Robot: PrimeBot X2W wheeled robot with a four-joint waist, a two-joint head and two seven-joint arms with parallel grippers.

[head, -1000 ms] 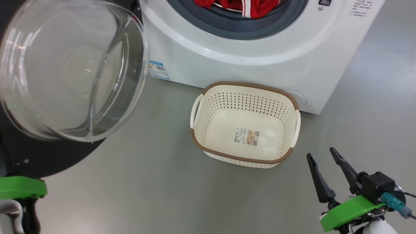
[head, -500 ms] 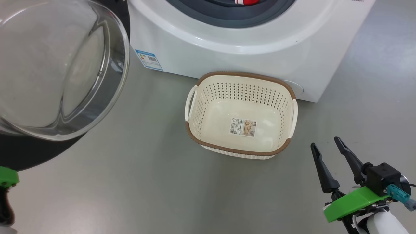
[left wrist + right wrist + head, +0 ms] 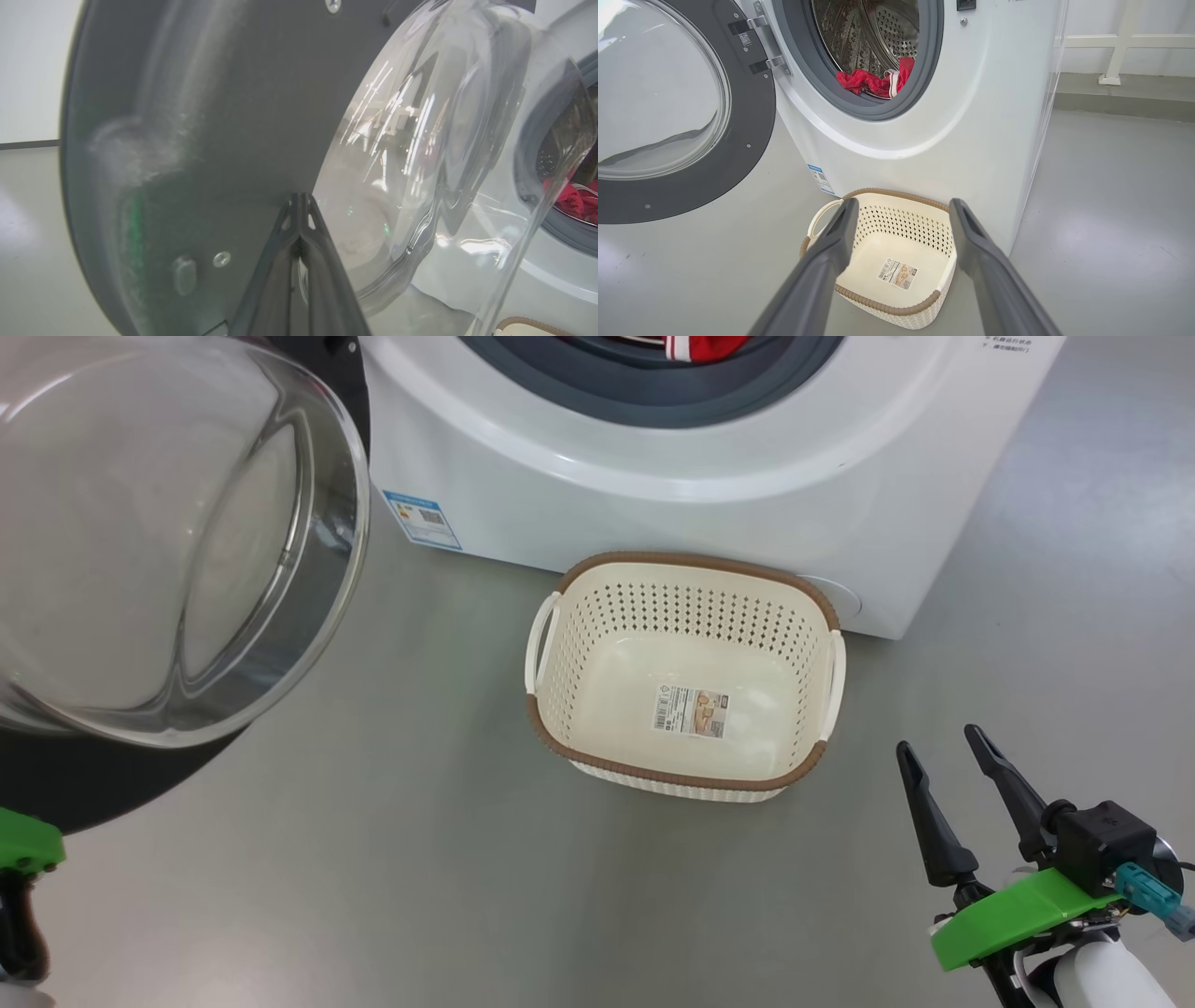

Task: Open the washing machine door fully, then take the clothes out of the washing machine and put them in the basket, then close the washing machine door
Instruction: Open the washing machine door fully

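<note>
The washing machine door (image 3: 93,784) stands swung open at the left, its glass bowl (image 3: 159,541) bulging toward me. My left gripper (image 3: 299,198) is shut with nothing in it, its tips at the door's dark inner face (image 3: 210,116). The white washing machine (image 3: 653,467) shows its open drum, with the red clothes (image 3: 873,81) lying at the drum's front lip. The cream basket (image 3: 681,775) sits empty on the floor against the machine's front. My right gripper (image 3: 936,738) hangs open and empty to the right of the basket, apart from it. In the right wrist view the right gripper (image 3: 903,205) frames the basket (image 3: 887,305).
Grey floor (image 3: 392,859) spreads around the basket. The open door (image 3: 738,140) takes up the space left of the machine. A low white wall and step (image 3: 1120,93) run behind the machine on the right. A blue label (image 3: 422,518) marks the machine's lower front.
The head camera has moved, shifting the whole picture left and up. The left wrist's green mount has slid toward the left edge with the door's rim. The right gripper stays open.
</note>
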